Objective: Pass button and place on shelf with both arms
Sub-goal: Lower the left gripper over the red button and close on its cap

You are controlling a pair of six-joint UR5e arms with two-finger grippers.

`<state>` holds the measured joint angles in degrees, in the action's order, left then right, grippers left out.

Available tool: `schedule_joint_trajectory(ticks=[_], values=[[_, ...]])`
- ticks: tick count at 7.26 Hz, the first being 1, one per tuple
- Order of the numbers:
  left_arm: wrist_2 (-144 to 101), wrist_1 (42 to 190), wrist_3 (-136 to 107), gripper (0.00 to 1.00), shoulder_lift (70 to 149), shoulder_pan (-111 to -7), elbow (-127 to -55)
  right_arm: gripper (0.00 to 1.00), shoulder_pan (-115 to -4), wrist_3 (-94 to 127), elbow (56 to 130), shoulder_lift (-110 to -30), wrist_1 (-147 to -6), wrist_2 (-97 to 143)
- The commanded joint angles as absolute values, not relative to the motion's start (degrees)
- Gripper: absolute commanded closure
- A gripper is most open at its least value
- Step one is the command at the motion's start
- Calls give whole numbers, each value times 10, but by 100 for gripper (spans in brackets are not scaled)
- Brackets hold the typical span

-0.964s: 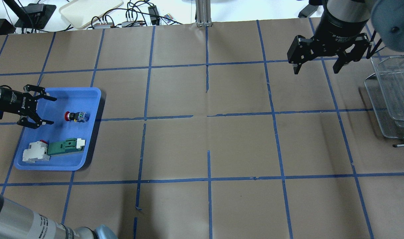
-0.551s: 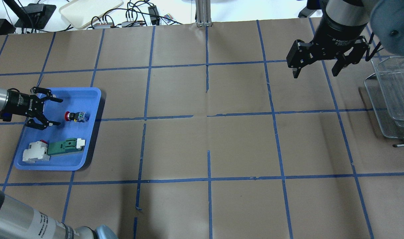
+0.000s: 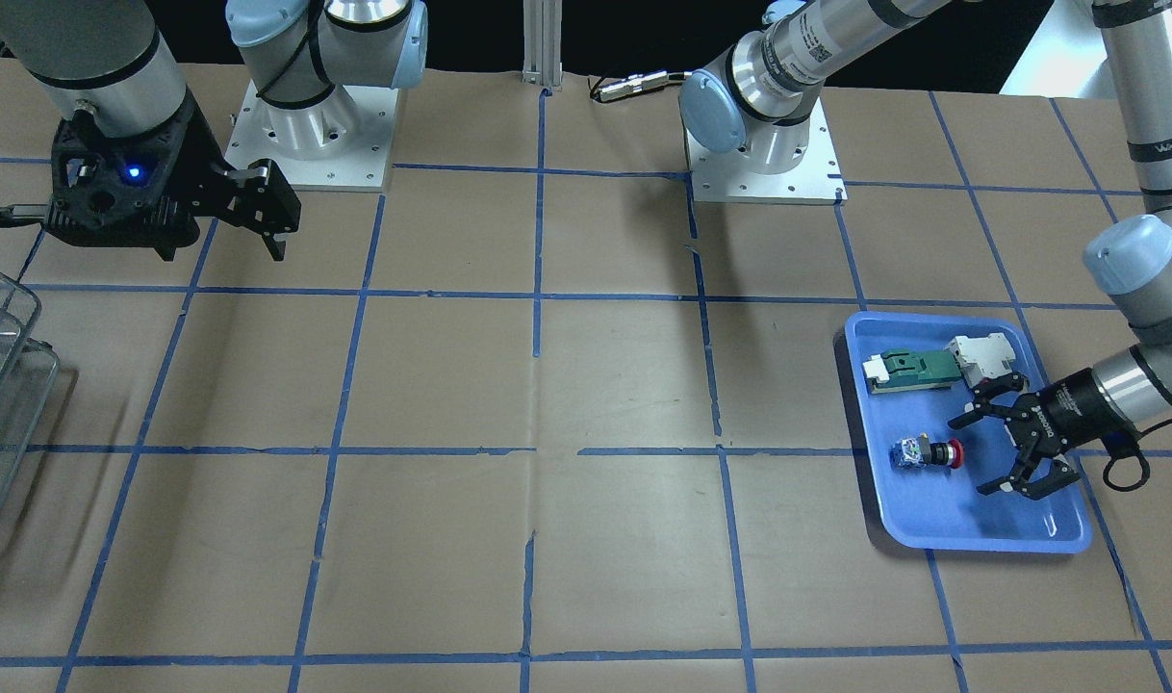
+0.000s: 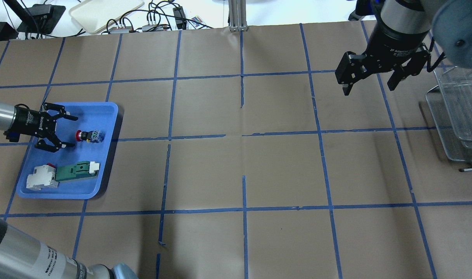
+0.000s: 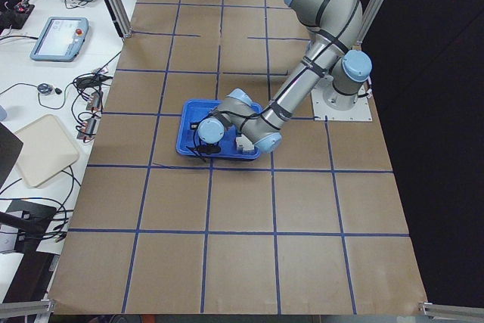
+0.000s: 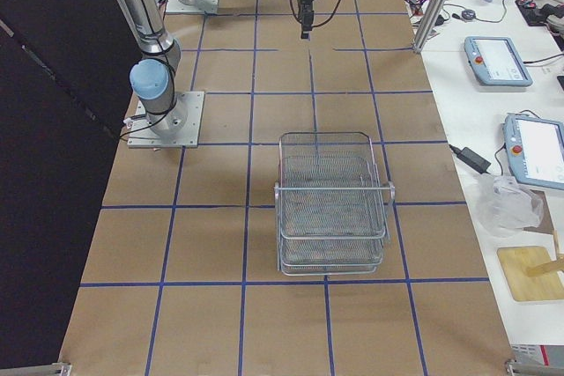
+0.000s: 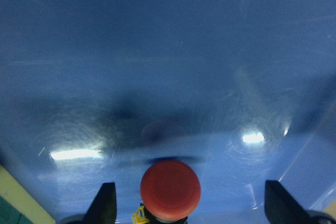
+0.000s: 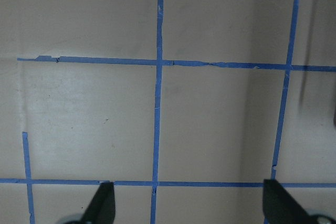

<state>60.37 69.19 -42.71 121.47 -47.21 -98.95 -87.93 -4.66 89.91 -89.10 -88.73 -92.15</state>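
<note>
Button [image 4: 89, 135], which way is it lying from the left tool [image 4: 74, 131]?

It is lying in the tray [image 4: 104, 114], just ahead of that tool, its red head pointing back at it and its long axis running along the reach.

How are the jaws standing?

Spread apart, framing the head, touching nothing.

Is the right tool [image 4: 368, 90] competing?

No, it is hanging with jaws apart near the shelf [image 4: 457, 116], well across the desk [image 4: 282, 170]. The left is sitting far nearer.
</note>
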Motion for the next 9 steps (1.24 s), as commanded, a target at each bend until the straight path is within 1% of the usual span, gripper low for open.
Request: schedule_joint_trajectory(ticks=[1,3,4,5,6,7,8,9], values=[[593,692,-425,0,1218,-477,-991,0,-880,-44,900,-891,-886,-922],[593,693,-421,0,1218,-479,-992,0,-880,-42,899,-893,-886,-922],[593,693,-421,3,1219,-479,-994,0,-878,-41,900,-892,-885,-919],[594,695,-421,20,1221,-478,-994,0,-876,-41,897,-892,-890,-917],[595,696,-422,33,1221,-478,-994,0,-876,-41,894,-892,-890,-917],[598,701,-423,53,1222,-478,-994,0,-875,-41,891,-893,-889,-919],[599,705,-423,92,1221,-478,-995,0,-876,-41,891,-893,-890,-919],[599,719,-423,100,1220,-478,-994,0,-877,-40,891,-896,-889,-920]])
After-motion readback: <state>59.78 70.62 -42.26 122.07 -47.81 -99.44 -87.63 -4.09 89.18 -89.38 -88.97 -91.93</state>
